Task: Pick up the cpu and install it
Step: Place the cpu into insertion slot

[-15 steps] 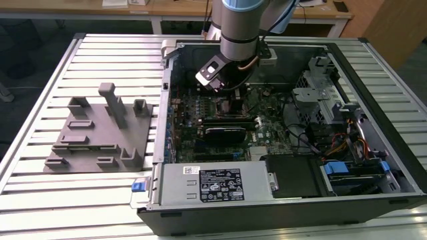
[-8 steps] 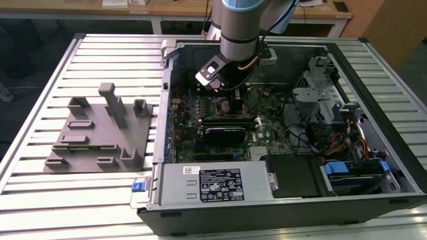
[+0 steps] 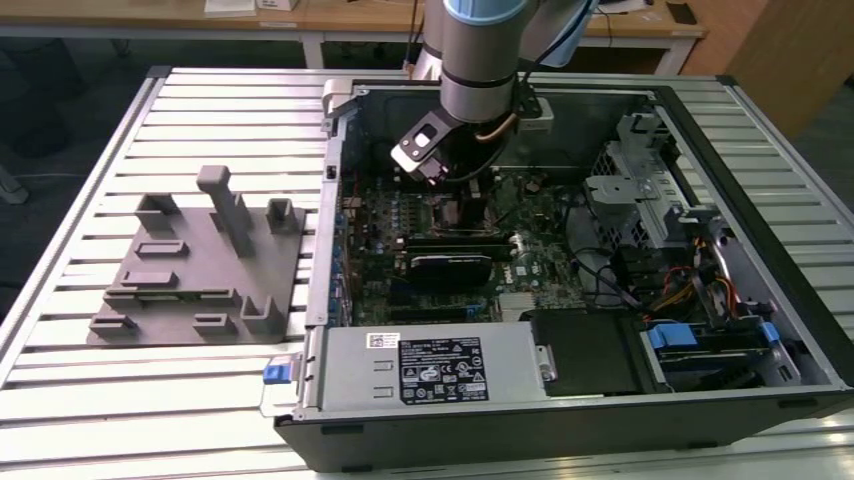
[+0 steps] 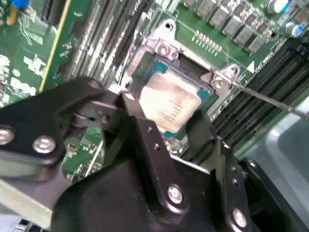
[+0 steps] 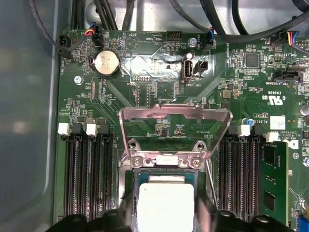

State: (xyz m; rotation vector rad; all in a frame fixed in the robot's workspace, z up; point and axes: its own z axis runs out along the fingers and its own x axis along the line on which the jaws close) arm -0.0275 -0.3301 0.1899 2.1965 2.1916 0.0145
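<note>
- The pincer (image 4: 166,116) is open around the cpu (image 4: 170,99). In both wrist views one black finger (image 4: 140,125) is beside each of two opposite edges.
- The cpu is at the socket frame (image 4: 160,48) on the green motherboard (image 5: 145,96). I cannot tell whether it touches the socket.
- The socket's metal load plate (image 5: 175,118) stands flipped open at one edge of the socket.
- Rows of memory slots (image 5: 87,179) flank the socket on both sides.
- In the exterior view the arm (image 3: 478,70) reaches down into the open computer case (image 3: 601,425), which lies on the slatted metal desk (image 3: 200,120).
- A grey plastic fixture (image 3: 200,265) rests on the desk at the exterior view's left, well apart from the arm.
</note>
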